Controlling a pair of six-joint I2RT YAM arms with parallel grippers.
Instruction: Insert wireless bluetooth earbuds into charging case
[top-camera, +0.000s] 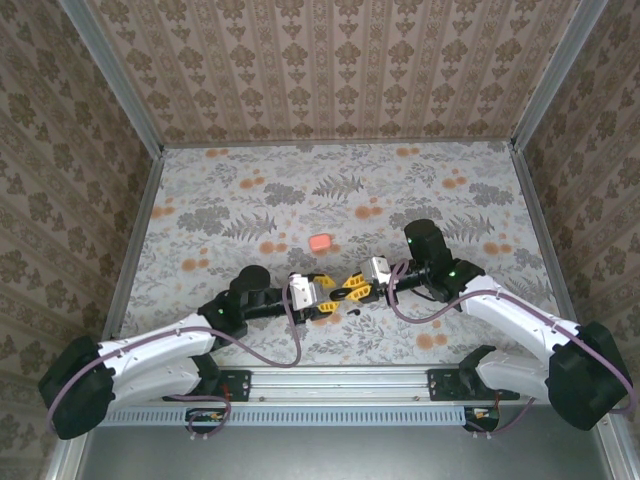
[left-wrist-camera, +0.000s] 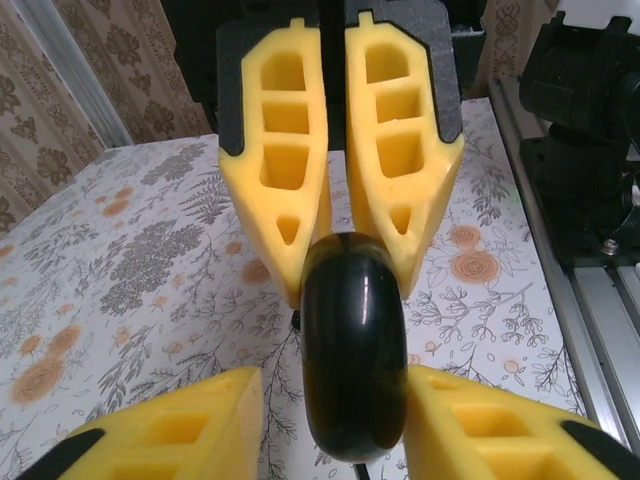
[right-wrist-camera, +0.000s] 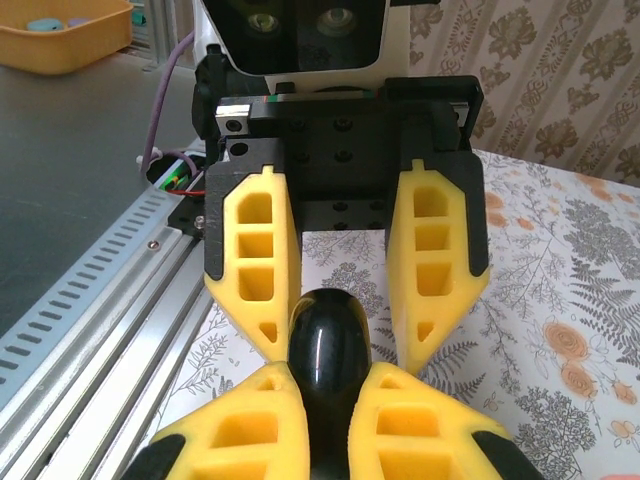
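While the right end effector (right-wrist-camera: 328, 378) clamps a black case (right-wrist-camera: 325, 335), the left end effector (left-wrist-camera: 335, 375) flanks it, part-open, a salmon-pink item (top-camera: 320, 242) lying beyond.

Floral tablecloth (top-camera: 330, 180), patterned wallpaper walls (top-camera: 330, 70) — brown and cream, aluminium rail (top-camera: 350, 385), yellow tray (right-wrist-camera: 66, 52) on grey surface (right-wrist-camera: 60, 180).

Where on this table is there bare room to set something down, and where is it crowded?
Crowded: the near centre of the floral tablecloth, where the left gripper and right gripper meet around a glossy black rounded case. Bare: the strips along the cloth's left and right edges, and the whole far half beyond the small salmon-pink plastic piece.
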